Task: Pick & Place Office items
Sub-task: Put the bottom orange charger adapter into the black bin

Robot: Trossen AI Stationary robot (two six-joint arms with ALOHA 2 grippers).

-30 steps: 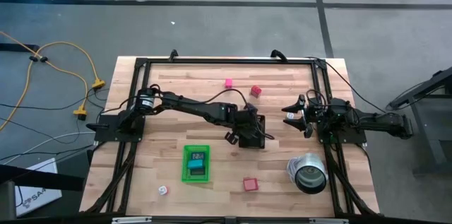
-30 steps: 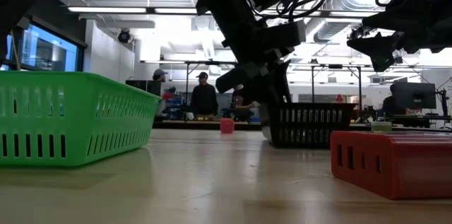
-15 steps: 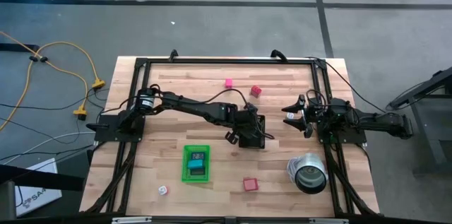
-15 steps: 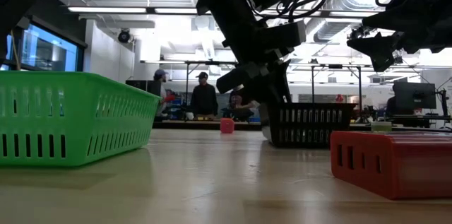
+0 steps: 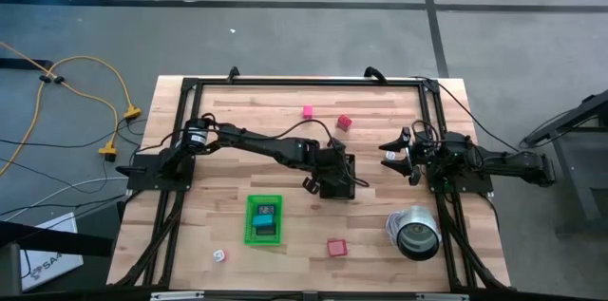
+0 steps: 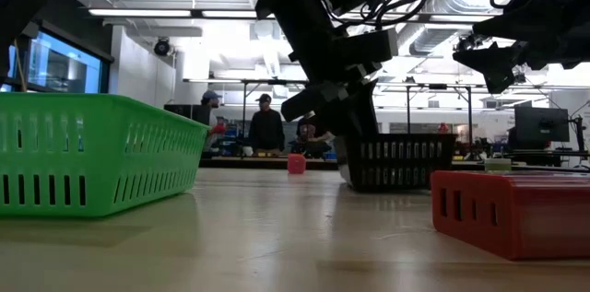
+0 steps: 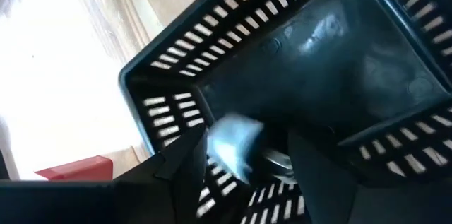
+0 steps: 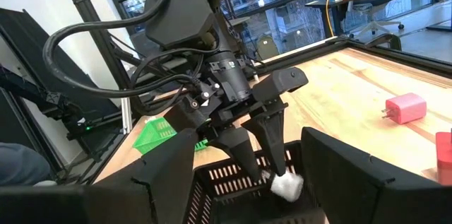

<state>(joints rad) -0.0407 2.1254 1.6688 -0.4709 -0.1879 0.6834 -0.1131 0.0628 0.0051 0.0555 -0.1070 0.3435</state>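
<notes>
My left gripper (image 7: 251,155) hangs over the black slotted basket (image 5: 339,178) at the table's middle, fingers slanting down into it and standing apart. A small white to light-blue piece (image 7: 233,146) shows blurred between them, close to one finger; the right wrist view has it just under a fingertip (image 8: 286,181). My right gripper (image 5: 389,154) waits open and level in the air at the table's right side. A pink piece (image 5: 308,111) and a red piece (image 5: 343,122) lie near the far edge. My left gripper: the white piece (image 7: 236,155) is narrower than the gap between the fingers and lies beside one finger (image 7: 185,171), over the basket's inside. Whether that finger touches it, I cannot tell.
A green tray (image 5: 265,218) holding dark pieces sits left of centre near the front. A red slotted box (image 5: 335,246), a tiny white piece (image 5: 219,255) and a silver can (image 5: 415,232) stand along the front. A black frame borders the table.
The black basket has shifted a little toward the table's left edge under my left gripper. Both arms have kept their places.
</notes>
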